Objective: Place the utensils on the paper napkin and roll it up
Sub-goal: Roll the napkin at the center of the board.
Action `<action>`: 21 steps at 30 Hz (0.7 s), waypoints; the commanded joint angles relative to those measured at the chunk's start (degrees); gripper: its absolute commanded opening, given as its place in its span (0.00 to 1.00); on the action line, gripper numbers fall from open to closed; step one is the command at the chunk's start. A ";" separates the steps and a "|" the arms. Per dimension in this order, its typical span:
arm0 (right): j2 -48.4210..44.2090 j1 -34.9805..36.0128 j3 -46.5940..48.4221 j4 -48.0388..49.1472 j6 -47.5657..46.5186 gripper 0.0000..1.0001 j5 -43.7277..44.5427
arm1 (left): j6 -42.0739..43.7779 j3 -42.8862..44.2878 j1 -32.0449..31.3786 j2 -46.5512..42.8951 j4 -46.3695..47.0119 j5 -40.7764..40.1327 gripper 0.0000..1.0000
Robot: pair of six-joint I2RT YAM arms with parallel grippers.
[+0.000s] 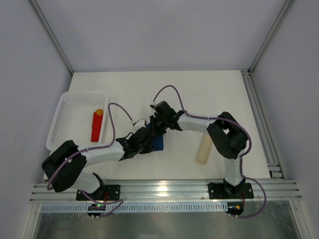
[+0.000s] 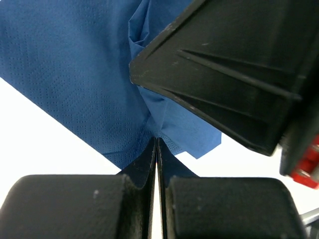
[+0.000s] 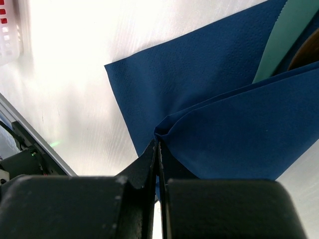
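The left fingers (image 2: 99,204) are pressed together on the near edge of the napkin (image 2: 75,64), with only a thin line of light between them. The blue sheet runs forward and to the left from that pinch, and it bunches into a crease just ahead of the tips. The black block filling the upper right of the left wrist view is the other arm's wrist, so the two are working almost on top of each other.

The right fingers (image 3: 75,209) are also closed, gripping a folded corner of the napkin (image 3: 199,74). From there one layer lies flat on the bench (image 3: 75,74), while a second layer is doubled over it and fans away to the right. A pale green band (image 3: 279,40) and a brown curved edge (image 3: 306,50) peek from under that fold. These may be the utensils, but too little shows to be sure.

From above, the napkin (image 1: 158,143) sits mid-bench between the two wrists and is mostly covered by them, so its long axis cannot be read. Neither arm is nearer, since both already hold it. The roll likely depends on carrying the gripped fold forward, away from the right fingers, over whatever lies beneath.

A white basket (image 1: 62,107) holding a red block (image 1: 96,127) stands well to the left, and a beige bar (image 1: 203,149) lies to the right. No writing is legible anywhere.
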 commanded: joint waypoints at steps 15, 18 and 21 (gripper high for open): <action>2.60 0.60 3.00 0.73 0.06 0.04 0.64 | 0.10 1.14 0.05 -8.74 -6.07 -4.50 0.00; 2.78 0.68 3.18 0.64 0.06 0.04 0.64 | 0.45 1.84 0.05 -8.04 -5.28 -3.80 0.00; 2.86 0.69 3.35 0.64 -0.03 0.04 0.73 | 0.80 2.46 0.05 -6.99 -4.23 -3.62 0.00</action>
